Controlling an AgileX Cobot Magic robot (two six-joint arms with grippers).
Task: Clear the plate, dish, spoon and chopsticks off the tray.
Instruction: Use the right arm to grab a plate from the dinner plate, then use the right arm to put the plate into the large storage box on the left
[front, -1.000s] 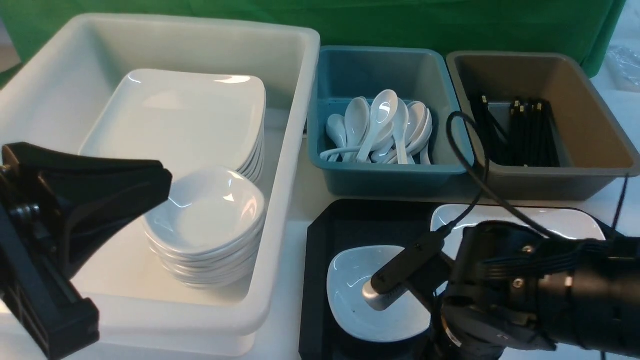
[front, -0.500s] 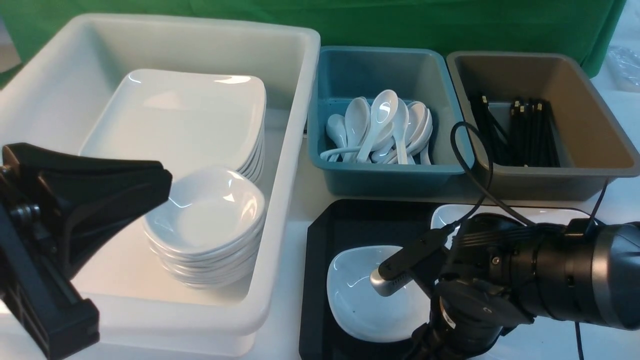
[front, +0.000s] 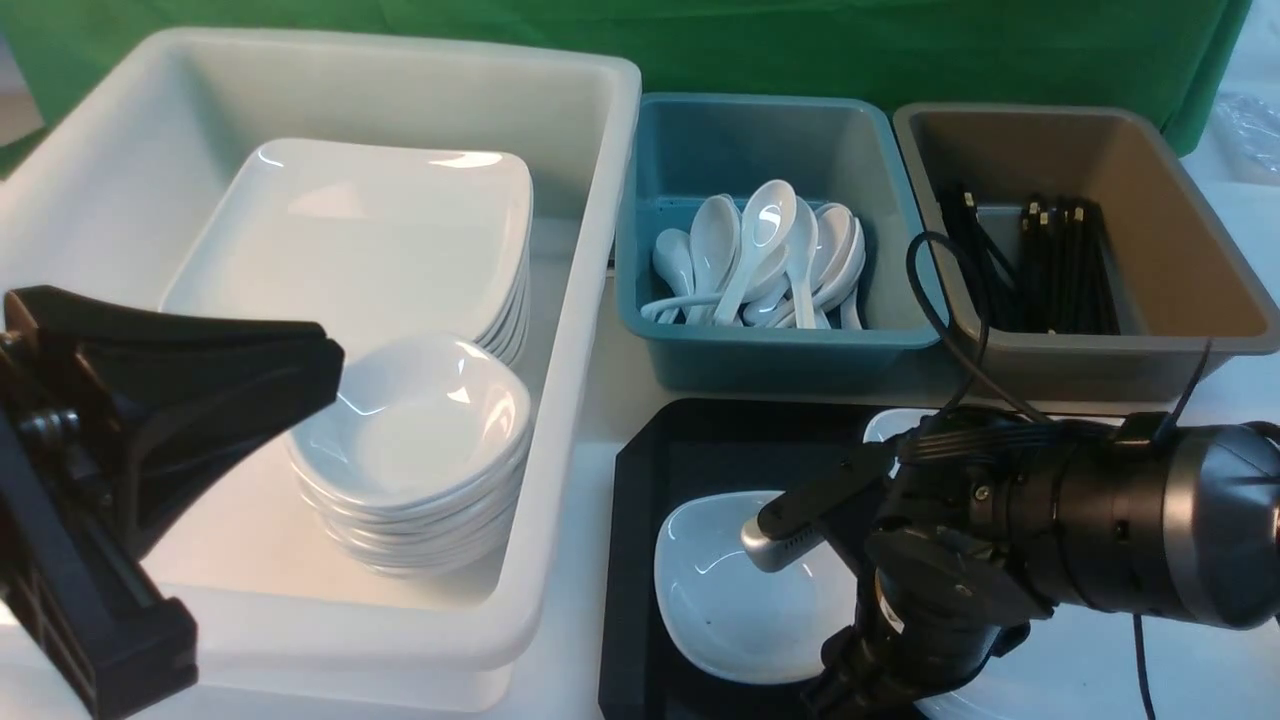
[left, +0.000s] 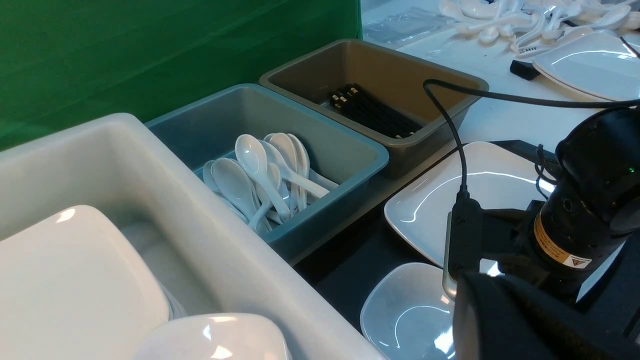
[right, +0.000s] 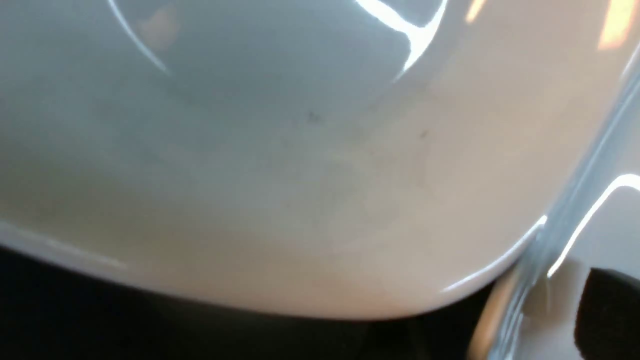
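Note:
The black tray lies at the front right. On it sits the small white dish, also seen as the dish. Beside it lies the large plate, mostly covered by my right arm in the front view. My right gripper hangs low at the dish's near right corner. Up close the dish fills the right wrist view, with one dark finger standing wide over the plate's edge; the jaws are open. My left gripper is shut and empty above the white tub. No spoon or chopsticks show on the tray.
The white tub on the left holds stacked plates and stacked dishes. Behind the tray, a teal bin holds white spoons and a brown bin holds black chopsticks. A green backdrop closes the rear.
My right arm has rolled its wrist and shifted further over the plate, covering more of its far edge but less of its near part, with the gripper settling at the dish's corner. The dish and the left arm have not moved.

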